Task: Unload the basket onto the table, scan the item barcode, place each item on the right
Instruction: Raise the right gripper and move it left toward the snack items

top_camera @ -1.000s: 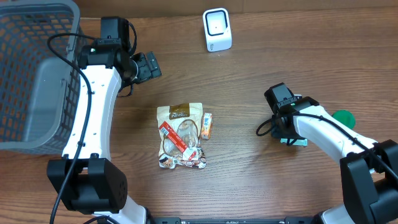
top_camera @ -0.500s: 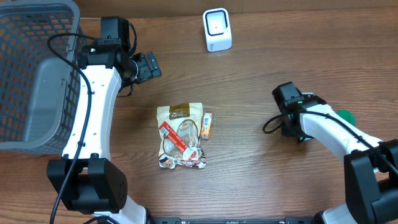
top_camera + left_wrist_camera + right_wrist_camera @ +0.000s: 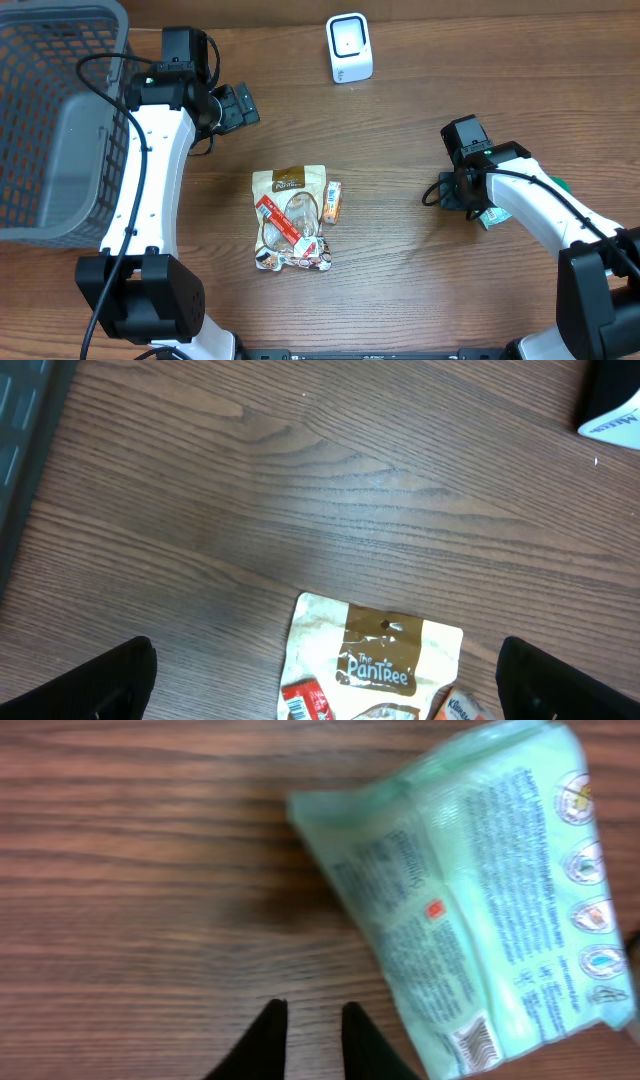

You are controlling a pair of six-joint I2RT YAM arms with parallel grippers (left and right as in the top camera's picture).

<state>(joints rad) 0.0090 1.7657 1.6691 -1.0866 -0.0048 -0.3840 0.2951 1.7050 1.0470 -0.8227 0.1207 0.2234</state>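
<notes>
**While the pack lies loose, the right claw pinches only air**

Although its two dark fingers are drawn nearly together, the right claw (image 3: 311, 1008) has nothing between them. Only bare wood shows in the narrow gap. Just beside the fingers, on their outer side, lies the green pack (image 3: 480, 920), a soft pillow-shaped plastic wrap with glossy creases, fine print and a row of round icons. Its barcode (image 3: 478, 1042) sits at the corner nearest the claw and faces up. The pack rests flat on the table (image 3: 420, 290), well apart from the scanner (image 3: 350, 47), nearer the robot and off to the scanner's right.

My worry is that the fingers would have to part again before they can take anything, and a descent with them this close would only prod the slick film and skate the pack sideways. A pinch on that near corner could also cover the barcode, or crumple the thin wrap so the code won't read.

Further out, a crinkly snack pouch (image 3: 290, 215) and a small orange packet (image 3: 333, 200) touch each other, nearer the robot than the scanner and to its left. The left claw (image 3: 235, 108) hangs to the scanner's left, spread wide and empty. A grey mesh basket (image 3: 60, 190) stands far left of the scanner.
</notes>
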